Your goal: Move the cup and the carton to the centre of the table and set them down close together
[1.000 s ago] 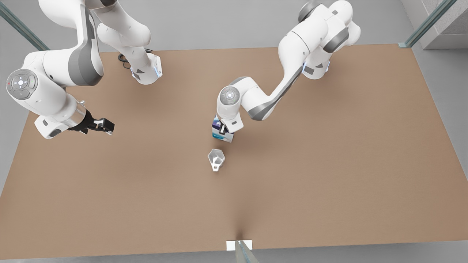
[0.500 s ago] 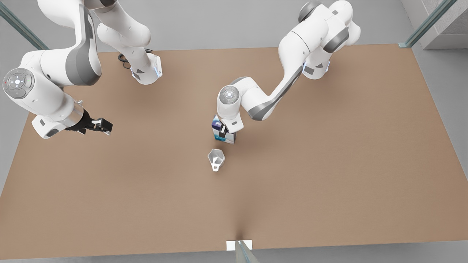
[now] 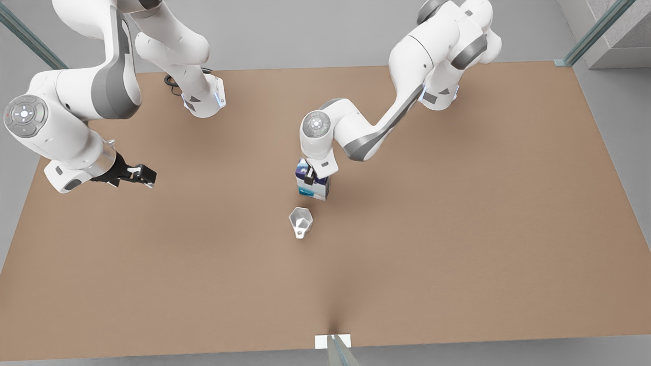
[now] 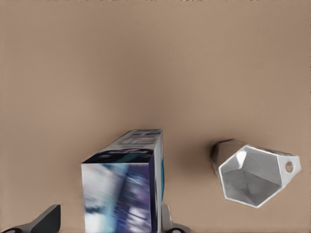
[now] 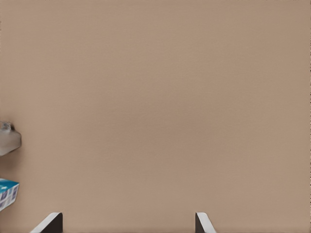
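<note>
Straddling the carton (image 4: 124, 187) with left fingers (image 4: 47, 218) spread slightly wider than it, you have the cup (image 3: 301, 221) just beside on the tabletop (image 3: 457, 229); right fingers (image 3: 140, 175) wait open, empty, well apart.

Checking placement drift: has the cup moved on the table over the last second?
No. In the front view the cup sits at the same spot relative to the white marker at the table edge.

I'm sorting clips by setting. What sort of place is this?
Likely a simulated robot test bench, not a home: a bare brown table, two white arms mounted on its far edge, and just a carton and a cup as props.
</note>
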You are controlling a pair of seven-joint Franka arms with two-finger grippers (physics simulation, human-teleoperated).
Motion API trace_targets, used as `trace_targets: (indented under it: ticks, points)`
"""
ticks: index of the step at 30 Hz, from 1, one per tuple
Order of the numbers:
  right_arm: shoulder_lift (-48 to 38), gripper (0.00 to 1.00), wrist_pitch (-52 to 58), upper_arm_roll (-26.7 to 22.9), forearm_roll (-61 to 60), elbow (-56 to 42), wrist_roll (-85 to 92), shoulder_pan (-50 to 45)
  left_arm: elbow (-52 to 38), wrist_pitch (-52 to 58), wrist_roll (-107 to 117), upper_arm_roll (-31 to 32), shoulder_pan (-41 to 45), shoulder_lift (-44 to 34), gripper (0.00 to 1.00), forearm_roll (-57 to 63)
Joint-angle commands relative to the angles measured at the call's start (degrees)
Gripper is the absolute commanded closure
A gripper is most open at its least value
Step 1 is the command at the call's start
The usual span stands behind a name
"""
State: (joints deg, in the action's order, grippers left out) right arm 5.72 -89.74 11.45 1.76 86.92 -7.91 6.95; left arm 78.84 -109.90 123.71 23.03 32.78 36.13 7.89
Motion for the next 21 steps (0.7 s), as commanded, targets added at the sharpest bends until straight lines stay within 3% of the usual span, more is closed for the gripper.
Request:
trace_targets:
  ticks: [1, 5, 6, 7, 9, 10, 11, 12, 14, 15, 21]
  points:
    - [0.0, 0.00, 0.0, 0.0, 0.0, 0.0, 0.0, 0.2, 0.0, 0.0, 0.1, 0.0, 0.0, 0.0, 0.00, -0.2]
    - [0.0, 0.00, 0.1, 0.0, 1.6, 0.0, -0.3, -0.2, -0.9, 1.4, -0.2, -0.3, -2.2, -4.6, 0.00, -4.1]
    - [0.0, 0.00, 0.2, 0.1, 1.6, 0.0, -0.4, -0.2, -0.9, 9.3, -12.6, -0.7, -8.0, -9.5, 0.00, -11.7]
    - [0.0, 0.00, 0.3, 0.1, 1.6, 0.1, -0.4, 0.0, -0.9, 23.4, -40.9, -1.7, -17.4, -13.9, 0.00, -19.6]
    - [0.0, 0.00, 1.2, 0.1, 1.6, 0.1, -0.5, -0.4, -2.0, 37.2, -89.1, -2.2, -34.7, -14.7, 0.00, -18.3]
    - [0.0, 0.00, 1.4, 0.1, 1.6, 0.1, -0.5, -0.4, -2.0, 37.7, -105.1, -6.7, -36.6, -14.6, 0.00, -14.7]
    - [-0.1, 0.00, 2.0, 0.1, 1.6, 0.1, -0.6, -0.4, -2.0, 37.7, -116.5, -13.1, -36.3, -14.6, 0.00, -14.6]
    - [-0.1, 0.00, 2.3, 0.1, 1.6, 0.0, -0.6, -0.4, -2.4, 37.4, -117.4, -15.0, -36.3, -14.8, 0.00, -14.7]
    - [-0.1, 0.00, 2.3, 0.4, 1.6, -0.2, -0.7, -1.0, -2.7, 34.3, -117.4, -18.5, -33.6, -22.8, 0.00, -14.6]
    - [-0.2, 0.00, 2.3, 0.5, 1.5, -0.1, -0.8, -1.1, -0.3, 31.4, -117.3, -18.9, -32.2, -25.8, 0.00, -13.1]
    - [-0.1, 0.00, 4.0, 0.5, 1.1, -0.1, -3.9, -1.0, 2.6, 27.9, -117.1, -19.0, -29.5, -27.7, 0.00, -11.0]
